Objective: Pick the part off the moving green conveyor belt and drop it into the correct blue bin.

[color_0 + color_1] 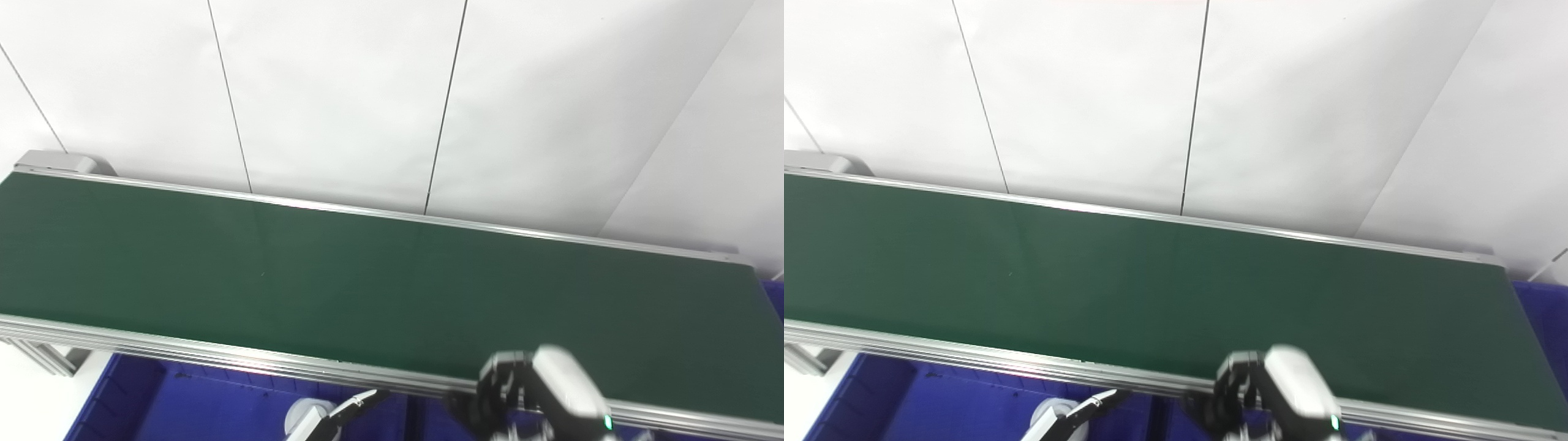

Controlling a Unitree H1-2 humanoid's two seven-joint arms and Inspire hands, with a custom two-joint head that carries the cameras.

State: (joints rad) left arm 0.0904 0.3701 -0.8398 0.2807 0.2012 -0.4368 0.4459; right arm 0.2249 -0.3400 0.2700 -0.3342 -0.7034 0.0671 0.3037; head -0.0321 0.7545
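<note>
The green conveyor belt runs across the view and no part shows on it. My right hand is at the bottom, over the belt's near metal rail, with its dark fingers curled to the left. It is blurred, and I cannot see anything in it. Only a thin fingertip of my left hand shows at the bottom edge, over a white round part in a blue bin. Whether it is open or shut is hidden.
Blue bins lie below the near rail, with a dark divider between two of them. Another blue bin corner shows past the belt's right end. A white panelled wall stands behind the belt.
</note>
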